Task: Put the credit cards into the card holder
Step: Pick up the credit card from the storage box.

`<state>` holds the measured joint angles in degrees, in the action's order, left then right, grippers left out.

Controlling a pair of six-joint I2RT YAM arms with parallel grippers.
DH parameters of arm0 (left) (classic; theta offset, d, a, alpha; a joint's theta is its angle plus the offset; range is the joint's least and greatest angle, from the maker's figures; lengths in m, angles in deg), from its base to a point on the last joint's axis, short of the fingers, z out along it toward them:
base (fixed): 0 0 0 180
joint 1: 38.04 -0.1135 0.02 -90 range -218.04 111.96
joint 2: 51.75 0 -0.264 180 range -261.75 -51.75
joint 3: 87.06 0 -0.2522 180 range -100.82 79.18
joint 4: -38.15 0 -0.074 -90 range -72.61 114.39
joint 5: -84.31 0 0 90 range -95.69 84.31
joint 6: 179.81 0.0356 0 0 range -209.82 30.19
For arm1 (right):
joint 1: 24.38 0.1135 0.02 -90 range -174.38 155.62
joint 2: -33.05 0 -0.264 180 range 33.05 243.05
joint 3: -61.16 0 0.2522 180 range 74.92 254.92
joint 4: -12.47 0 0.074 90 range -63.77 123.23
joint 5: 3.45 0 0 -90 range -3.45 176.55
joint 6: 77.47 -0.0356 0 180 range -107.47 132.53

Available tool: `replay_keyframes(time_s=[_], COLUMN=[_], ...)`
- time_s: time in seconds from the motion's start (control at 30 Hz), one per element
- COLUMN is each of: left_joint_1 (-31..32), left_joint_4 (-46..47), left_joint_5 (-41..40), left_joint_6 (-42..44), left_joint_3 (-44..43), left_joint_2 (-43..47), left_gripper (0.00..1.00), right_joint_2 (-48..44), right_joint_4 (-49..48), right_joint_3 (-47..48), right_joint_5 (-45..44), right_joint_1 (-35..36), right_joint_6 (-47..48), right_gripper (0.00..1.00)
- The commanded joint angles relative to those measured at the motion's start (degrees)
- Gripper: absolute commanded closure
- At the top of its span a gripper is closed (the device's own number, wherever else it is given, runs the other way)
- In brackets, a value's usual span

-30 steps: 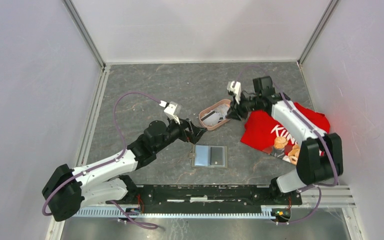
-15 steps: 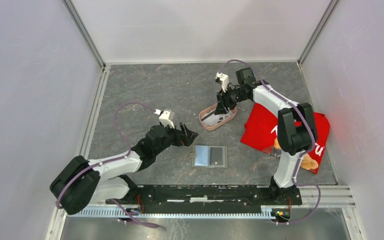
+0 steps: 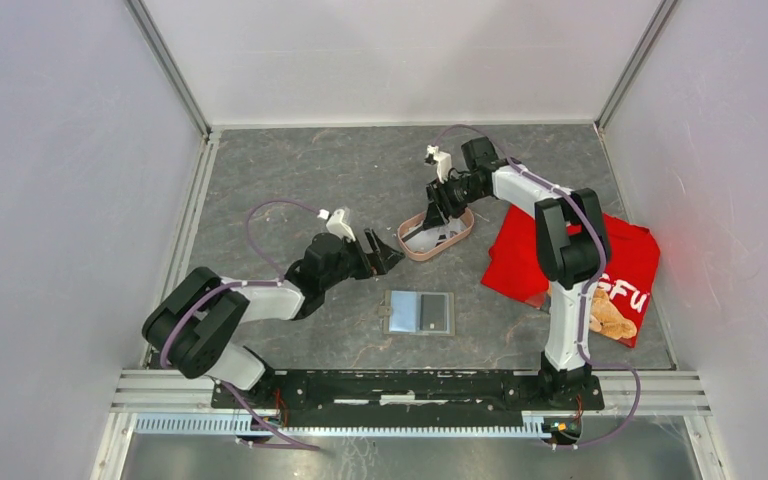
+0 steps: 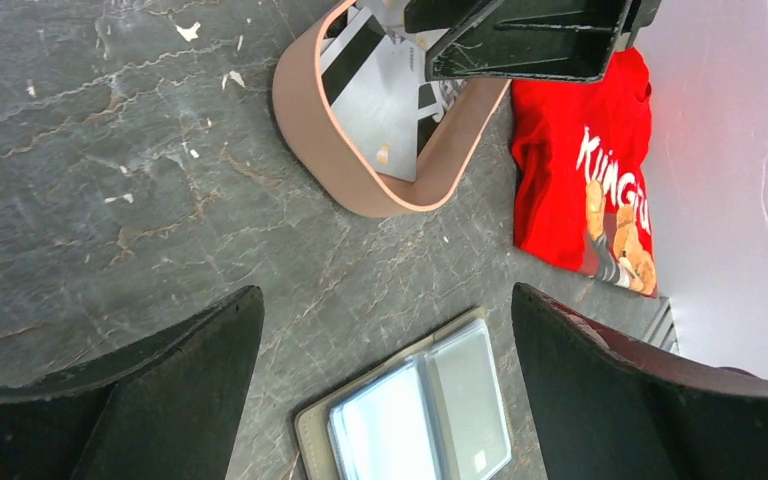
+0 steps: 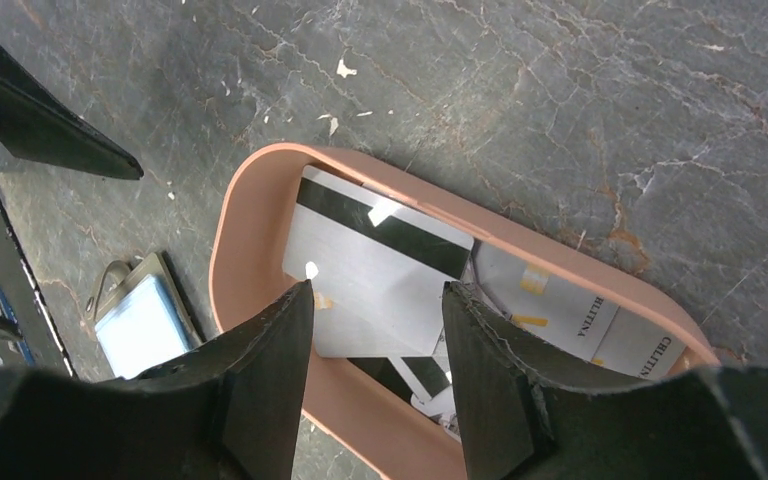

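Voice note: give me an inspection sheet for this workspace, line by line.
Surface: grey marbled table, white flecks and scuffs.
Job's things: cards piled in the pink tray; holder lies open, apart from it, toward the near edge.
Clutter: red printed T-shirt at the right.
Grippers: left gripper open, empty, between tray and holder; right gripper open, jaws parted over the top card.
Cables: purple cables, one loop per side, off the things.
Surroundings: white walls on three sides, metal corner rails.
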<state>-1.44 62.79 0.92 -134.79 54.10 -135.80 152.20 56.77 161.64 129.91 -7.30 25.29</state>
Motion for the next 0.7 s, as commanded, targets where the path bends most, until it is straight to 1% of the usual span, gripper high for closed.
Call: replay_keyframes(time_s=[0.0, 0.4, 0.67], left_joint_1=[-0.21, -0.21, -0.20], left_joint_4=[4.83, 7.03, 8.62], left_joint_5=[1.75, 4.12, 5.53], left_joint_6=[-3.72, -5.60, -6.61], left_joint_3=[-2.72, -4.85, -5.88], left_joint_2=[-2.95, -8.58, -11.64], left_gripper=[0.02, 0.04, 0.05], right_joint_2=[1.66, 3.36, 4.59], right_joint_4=[-0.62, -0.03, -0.16], right_joint_3=[3.52, 3.72, 2.75], right_joint_5=[-0.52, -2.04, 1.69], right_joint_1=[-0.05, -0.10, -0.08], right_joint_6=[-1.24, -0.49, -1.06], right_gripper=[0.43, 0.42, 0.41])
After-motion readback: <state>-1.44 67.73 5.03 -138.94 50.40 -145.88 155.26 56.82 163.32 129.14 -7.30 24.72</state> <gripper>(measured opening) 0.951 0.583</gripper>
